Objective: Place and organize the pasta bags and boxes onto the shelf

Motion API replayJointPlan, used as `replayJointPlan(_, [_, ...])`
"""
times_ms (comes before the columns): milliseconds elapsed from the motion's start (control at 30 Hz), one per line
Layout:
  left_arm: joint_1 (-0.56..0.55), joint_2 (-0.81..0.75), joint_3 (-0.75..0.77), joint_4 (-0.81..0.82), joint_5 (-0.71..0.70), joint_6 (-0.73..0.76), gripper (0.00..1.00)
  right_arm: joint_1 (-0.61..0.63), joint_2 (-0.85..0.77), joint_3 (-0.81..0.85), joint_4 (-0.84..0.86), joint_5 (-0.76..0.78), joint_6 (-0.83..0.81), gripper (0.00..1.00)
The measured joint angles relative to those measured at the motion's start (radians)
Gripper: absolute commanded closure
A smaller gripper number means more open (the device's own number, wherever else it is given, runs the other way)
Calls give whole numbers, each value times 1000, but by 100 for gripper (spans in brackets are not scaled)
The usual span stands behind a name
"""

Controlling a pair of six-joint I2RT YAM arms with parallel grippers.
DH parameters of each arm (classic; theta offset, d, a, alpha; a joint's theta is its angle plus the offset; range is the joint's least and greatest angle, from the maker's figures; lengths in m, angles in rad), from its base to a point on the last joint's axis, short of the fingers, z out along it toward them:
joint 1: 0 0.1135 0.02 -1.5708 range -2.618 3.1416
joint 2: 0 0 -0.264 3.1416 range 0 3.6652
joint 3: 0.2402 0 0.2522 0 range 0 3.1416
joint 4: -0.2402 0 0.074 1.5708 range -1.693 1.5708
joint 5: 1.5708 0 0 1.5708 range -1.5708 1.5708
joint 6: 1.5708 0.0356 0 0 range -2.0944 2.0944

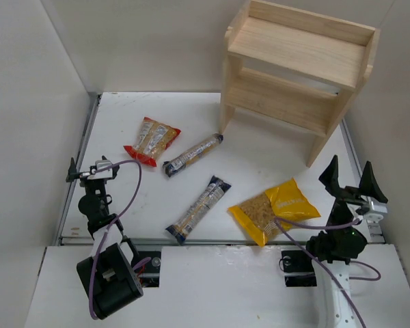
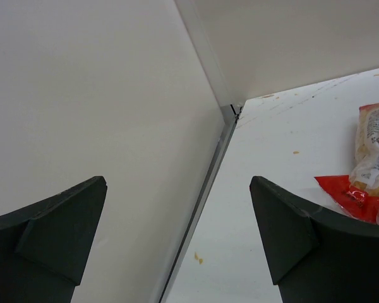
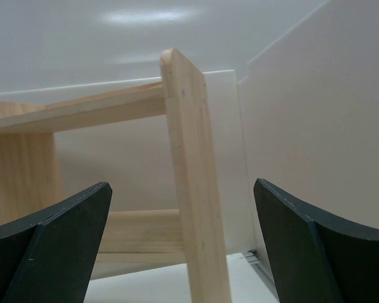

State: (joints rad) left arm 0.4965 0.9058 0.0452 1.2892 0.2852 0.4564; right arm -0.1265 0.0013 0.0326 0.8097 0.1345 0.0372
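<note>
The left end effector (image 1: 90,169) was spread apart and empty; the red-ended bag (image 1: 152,140) lay on the counter (image 1: 273,157) ahead to its right. The right end effector (image 1: 350,167) was likewise apart and empty, facing the shelf (image 1: 297,65), the yellow bag (image 1: 273,210) just left of it. The far pasta box (image 1: 193,154) and near pasta box (image 1: 199,209) lay between both end effectors.

Lighting bright, even and diffuse, from overhead. White table (image 1: 273,147) and walls (image 1: 27,102) close to washed out. Shadows faint and soft-edged, mainly under the shelf (image 1: 297,61). Right wrist view: pale glare streak high on the back wall (image 3: 151,16). Overhead view sharp throughout. Left wrist view: fingers (image 2: 290,233) nearest the lens slightly soft.
</note>
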Motion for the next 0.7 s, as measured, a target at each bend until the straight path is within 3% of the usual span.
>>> replayJointPlan(300, [-2, -1, 0, 0, 0, 8, 0, 152, 0, 0, 2, 28, -104, 0])
replayJointPlan(433, [-46, -90, 0, -29, -24, 8, 0, 164, 10, 59, -161, -30, -192, 0])
replayJointPlan(567, [-192, -196, 91, -143, -54, 2, 0, 221, 235, 350, -388, -94, -254, 0])
replayJointPlan(700, [-362, -154, 402, -475, -85, -7, 0, 378, 567, 735, -591, -34, -275, 0])
